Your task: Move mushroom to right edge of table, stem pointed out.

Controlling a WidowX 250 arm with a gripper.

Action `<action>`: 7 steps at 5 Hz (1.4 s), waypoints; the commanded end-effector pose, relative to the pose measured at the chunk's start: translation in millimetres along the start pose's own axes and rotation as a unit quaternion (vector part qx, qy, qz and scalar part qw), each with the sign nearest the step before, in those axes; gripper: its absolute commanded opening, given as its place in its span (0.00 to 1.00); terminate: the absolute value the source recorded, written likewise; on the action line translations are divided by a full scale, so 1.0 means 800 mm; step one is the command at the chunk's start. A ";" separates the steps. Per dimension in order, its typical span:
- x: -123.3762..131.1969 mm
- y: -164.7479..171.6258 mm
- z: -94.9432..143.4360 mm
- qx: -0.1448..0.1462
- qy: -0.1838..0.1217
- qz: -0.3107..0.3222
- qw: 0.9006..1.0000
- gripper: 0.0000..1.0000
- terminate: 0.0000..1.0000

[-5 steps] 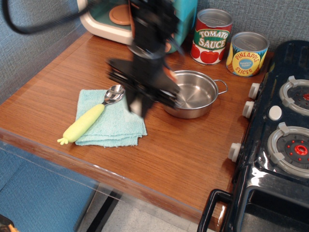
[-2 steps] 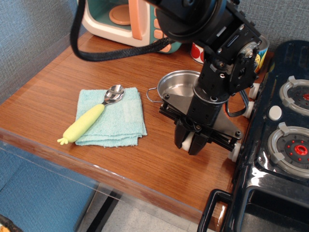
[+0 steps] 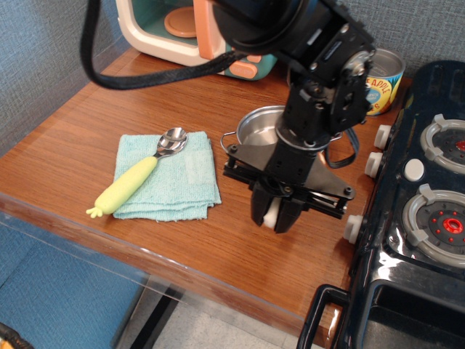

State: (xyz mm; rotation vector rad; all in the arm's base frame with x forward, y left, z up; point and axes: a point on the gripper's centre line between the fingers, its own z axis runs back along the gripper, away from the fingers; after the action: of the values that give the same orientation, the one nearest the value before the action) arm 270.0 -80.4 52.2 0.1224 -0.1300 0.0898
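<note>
My gripper [image 3: 275,216] points down over the front right part of the brown wood-grain table [image 3: 80,145], close to its surface. Its black fingers are shut on the mushroom [image 3: 270,217]. Only a small white piece of the mushroom shows between them, and its reddish-brown cap is hidden. The gripper hangs just in front of the steel pot and left of the black toy stove.
A steel pot [image 3: 260,129] sits behind the gripper, partly hidden by the arm. A yellow-handled spoon [image 3: 136,179] lies on a teal cloth [image 3: 185,185] at the left. A black toy stove [image 3: 429,218] borders the right, with a pineapple can [image 3: 383,78] and a toy oven [image 3: 171,33] at the back. A clear plastic strip [image 3: 73,233] runs along the front edge.
The arm swung from over the pot's left side to the front right of the table, then shifted slightly left. The pot's left handle, hidden before, now shows.
</note>
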 end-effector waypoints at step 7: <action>-0.022 0.037 0.061 -0.022 0.000 0.053 0.998 1.00 0.00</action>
State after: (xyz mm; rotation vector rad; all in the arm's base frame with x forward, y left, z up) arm 258.9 -64.3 89.1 0.0860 -0.1031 0.1809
